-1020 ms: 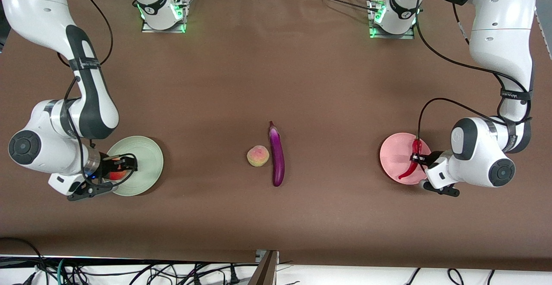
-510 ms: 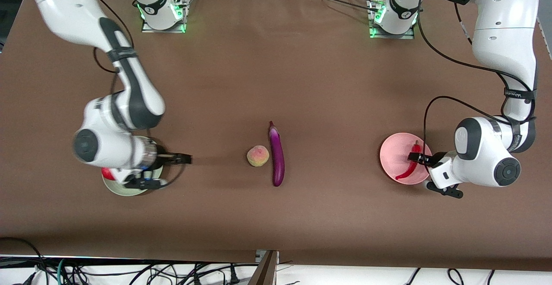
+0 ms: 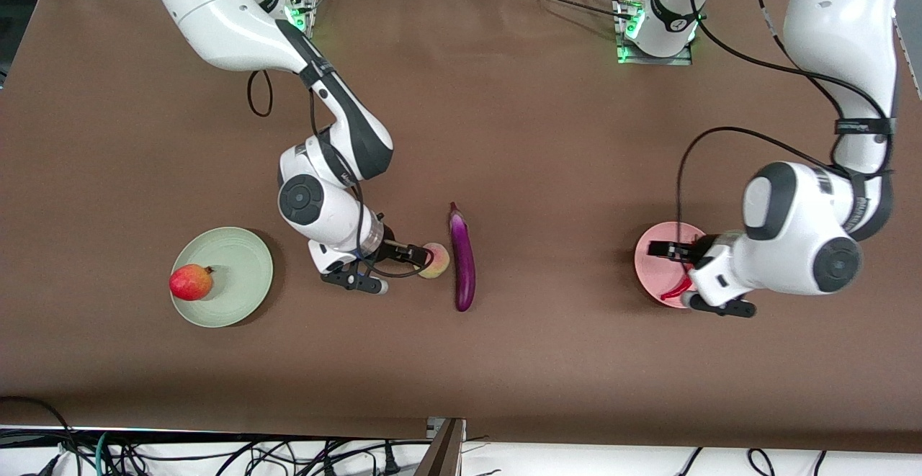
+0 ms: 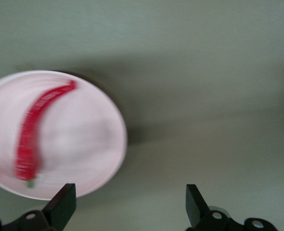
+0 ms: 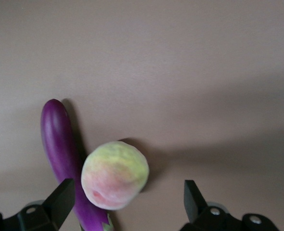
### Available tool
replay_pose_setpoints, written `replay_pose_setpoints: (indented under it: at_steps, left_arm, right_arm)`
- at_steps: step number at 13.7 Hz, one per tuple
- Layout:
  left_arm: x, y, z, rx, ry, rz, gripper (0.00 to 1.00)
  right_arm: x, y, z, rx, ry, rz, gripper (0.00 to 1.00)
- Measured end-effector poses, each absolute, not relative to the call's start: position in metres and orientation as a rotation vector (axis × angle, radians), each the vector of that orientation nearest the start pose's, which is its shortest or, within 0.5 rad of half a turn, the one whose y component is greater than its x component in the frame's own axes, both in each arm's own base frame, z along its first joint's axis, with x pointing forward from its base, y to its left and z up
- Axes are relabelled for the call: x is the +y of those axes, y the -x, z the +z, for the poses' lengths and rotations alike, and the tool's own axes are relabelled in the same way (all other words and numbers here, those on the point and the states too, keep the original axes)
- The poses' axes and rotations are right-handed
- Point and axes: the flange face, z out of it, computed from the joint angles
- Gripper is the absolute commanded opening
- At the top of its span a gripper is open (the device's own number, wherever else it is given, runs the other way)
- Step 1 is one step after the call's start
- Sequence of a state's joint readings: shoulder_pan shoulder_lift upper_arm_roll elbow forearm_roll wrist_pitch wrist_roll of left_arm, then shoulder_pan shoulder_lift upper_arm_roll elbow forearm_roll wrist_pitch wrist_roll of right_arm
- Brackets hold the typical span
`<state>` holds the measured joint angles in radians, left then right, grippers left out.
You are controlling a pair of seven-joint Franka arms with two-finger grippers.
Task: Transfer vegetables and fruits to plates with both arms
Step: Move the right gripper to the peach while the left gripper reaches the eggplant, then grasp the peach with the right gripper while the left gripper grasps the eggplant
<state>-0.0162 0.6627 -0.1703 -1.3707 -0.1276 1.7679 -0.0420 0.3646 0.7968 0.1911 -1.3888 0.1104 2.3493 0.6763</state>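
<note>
On the brown table (image 3: 504, 116), right tool (image 3: 416, 254) open over peach (image 3: 436, 263); left tool (image 3: 668, 250) open over pink plate (image 3: 648, 274).

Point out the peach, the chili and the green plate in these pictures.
peach (image 5: 114, 174), right wrist view, middle of its blushed skin
chili (image 4: 35, 130), left wrist view, mid-length of its red body
green plate (image 3: 241, 274), front view, bare centre beside the red fruit

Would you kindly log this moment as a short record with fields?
green plate: holds red fruit
pink plate: holds chili pepper
peach: on table, beside eggplant
right hand: open, by the peach
left hand: open, over pink plate
left to move: peach, eggplant
</note>
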Motion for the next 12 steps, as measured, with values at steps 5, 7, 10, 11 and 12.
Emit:
replay_pose_setpoints:
  at_steps: [5,7,10,11,12]
  left_arm:
    - [-0.257,-0.659,0.303,-0.088,3.274,0.413,1.00]
    - [-0.301,-0.644,0.293,-0.138,3.265,0.403,1.00]
    - [-0.350,-0.624,0.292,-0.232,3.262,0.384,1.00]
    - [-0.359,-0.621,0.293,-0.250,3.268,0.379,1.00]
    - [-0.364,-0.619,0.294,-0.266,3.273,0.368,0.93]
  right_arm:
    - [0.397,-0.640,0.231,0.351,2.835,-0.066,1.00]
    - [0.405,-0.635,0.217,0.345,2.837,-0.072,1.00]
    - [0.411,-0.629,0.197,0.339,2.844,-0.089,0.74]
    - [0.412,-0.629,0.193,0.343,2.838,-0.100,0.41]
    - [0.412,-0.629,0.190,0.344,2.834,-0.107,0.21]
